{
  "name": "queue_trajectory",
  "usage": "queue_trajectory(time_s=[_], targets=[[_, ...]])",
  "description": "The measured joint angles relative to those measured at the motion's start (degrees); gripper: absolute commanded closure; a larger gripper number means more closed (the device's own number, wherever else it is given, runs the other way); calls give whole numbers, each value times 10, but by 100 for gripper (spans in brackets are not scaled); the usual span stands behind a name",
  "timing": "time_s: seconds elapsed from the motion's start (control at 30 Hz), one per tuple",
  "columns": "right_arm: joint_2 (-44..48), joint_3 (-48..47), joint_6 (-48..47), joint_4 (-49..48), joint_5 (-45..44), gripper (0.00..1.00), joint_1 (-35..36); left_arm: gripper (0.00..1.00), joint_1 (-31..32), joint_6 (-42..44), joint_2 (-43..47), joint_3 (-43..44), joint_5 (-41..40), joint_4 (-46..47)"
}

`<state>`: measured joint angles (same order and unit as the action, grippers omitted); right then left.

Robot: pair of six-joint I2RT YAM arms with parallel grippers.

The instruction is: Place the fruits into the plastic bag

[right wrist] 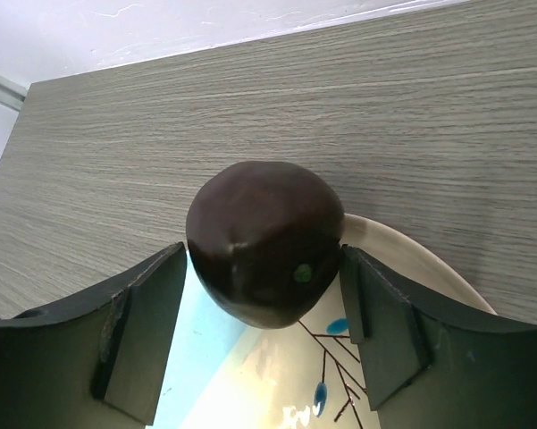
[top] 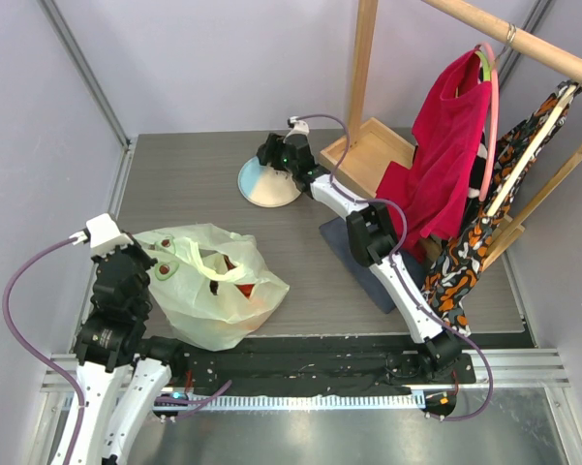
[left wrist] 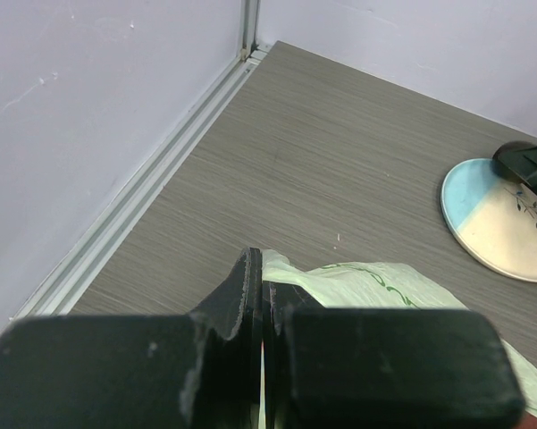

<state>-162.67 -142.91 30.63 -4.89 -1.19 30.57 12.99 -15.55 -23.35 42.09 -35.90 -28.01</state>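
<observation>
Widely spread, right tool [right wrist: 262,273] closes around dark fruit [right wrist: 255,234].

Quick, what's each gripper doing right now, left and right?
Left gripper: closed, pinching the edge of the plastic bag.
Right gripper: closing on the dark round fruit.

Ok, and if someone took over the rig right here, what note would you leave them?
Left gripper: shut on the rim of the plastic bag, holding it open.
Right gripper: jaws flank the dark round fruit over the plate; firm grip unclear.
Done: some red and orange fruits lie in the bag.
To do: lift the dark fruit, carry it to the bag, drop it in.
</observation>
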Motion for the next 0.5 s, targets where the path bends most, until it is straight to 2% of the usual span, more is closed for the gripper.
queue_trajectory(time_s=[0.3, 0.5], targets=[[0, 7, 12, -10, 3, 50, 0, 100, 0, 0, 5, 0, 2, 0], [27, 86, 14, -83, 7, 62, 0, 100, 0, 0, 7, 0, 2, 0]])
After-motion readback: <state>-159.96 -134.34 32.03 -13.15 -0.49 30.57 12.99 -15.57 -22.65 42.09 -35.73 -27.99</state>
